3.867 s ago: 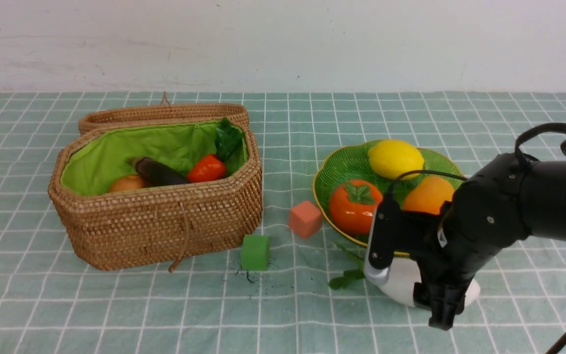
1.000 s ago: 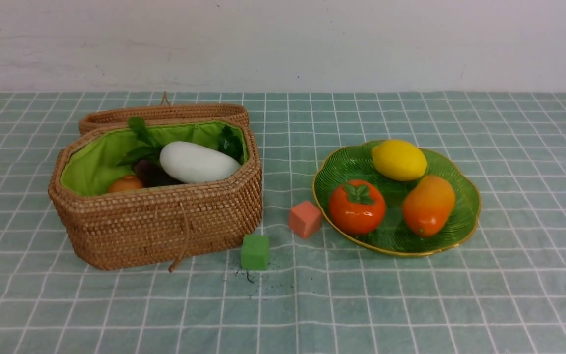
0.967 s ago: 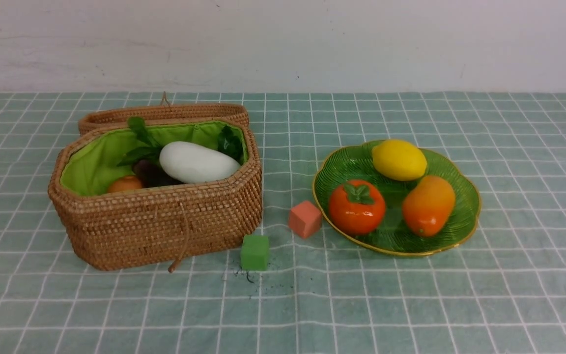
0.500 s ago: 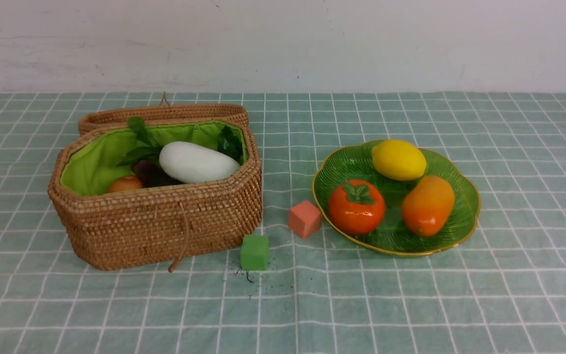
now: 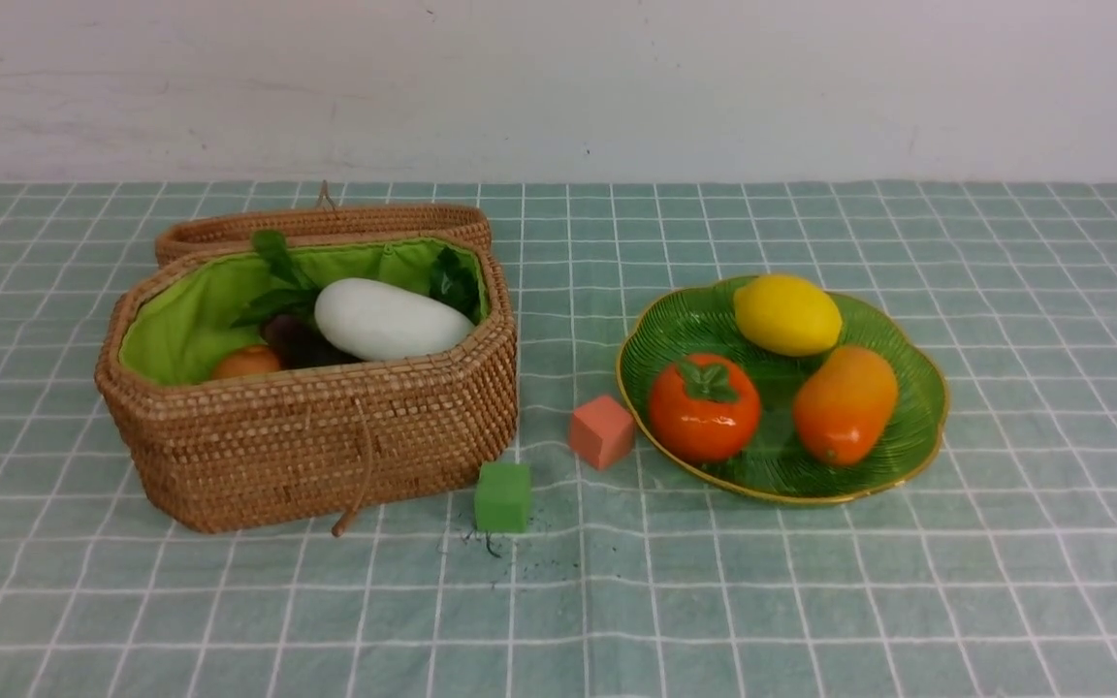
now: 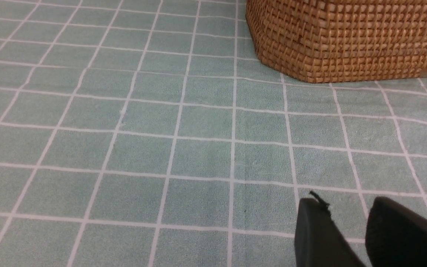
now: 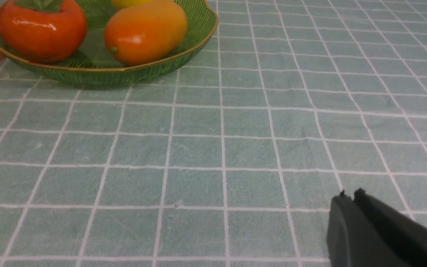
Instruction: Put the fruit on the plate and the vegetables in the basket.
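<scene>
Basically radish sat in basket beside plate, glossy, likely slippery, grab mid-body; left gripper fingers slightly apart, right gripper fingers together, both empty.

Matte black, blunt-tipped fingers on the left gripper; same dark plastic on the right gripper.

fruit: 3, persimmon, mango, lemon | plate: 1 | basket: 1 | vegetables seen in it: 4, radish, dark eggplant, brownish-orange round one, dark-leaved one | cubes: 2, salmon cube, green cube
</scene>
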`<state>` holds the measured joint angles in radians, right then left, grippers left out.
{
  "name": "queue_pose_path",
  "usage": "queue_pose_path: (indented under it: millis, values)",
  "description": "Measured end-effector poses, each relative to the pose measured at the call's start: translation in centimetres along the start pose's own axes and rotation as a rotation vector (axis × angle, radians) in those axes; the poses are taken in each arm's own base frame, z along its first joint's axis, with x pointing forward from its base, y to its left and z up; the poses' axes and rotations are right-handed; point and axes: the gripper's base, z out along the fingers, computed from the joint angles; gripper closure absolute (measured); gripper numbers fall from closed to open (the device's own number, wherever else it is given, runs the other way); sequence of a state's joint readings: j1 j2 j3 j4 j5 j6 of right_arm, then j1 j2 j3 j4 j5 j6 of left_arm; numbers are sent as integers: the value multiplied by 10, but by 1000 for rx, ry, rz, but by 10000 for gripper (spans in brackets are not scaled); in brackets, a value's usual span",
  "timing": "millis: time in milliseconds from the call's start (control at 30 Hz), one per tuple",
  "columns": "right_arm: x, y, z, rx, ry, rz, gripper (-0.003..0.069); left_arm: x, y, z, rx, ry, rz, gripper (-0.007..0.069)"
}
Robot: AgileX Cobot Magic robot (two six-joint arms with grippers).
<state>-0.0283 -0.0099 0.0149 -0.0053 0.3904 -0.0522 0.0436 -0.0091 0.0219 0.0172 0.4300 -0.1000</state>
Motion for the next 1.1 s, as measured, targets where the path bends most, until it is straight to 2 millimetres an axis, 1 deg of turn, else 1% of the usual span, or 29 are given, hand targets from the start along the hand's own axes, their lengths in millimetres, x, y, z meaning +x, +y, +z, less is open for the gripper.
queue_pose_path:
  millis: [533,767,1100]
  values:
    - [0,0,0,0,0,0,620,0,0,0,0,0,0,407]
    - [0,0,0,1,-1,-1,617,0,-3,0,55,4,24,399]
    - [0,0,0,1,-2,-1,617,0,-3,0,61,5,26,396]
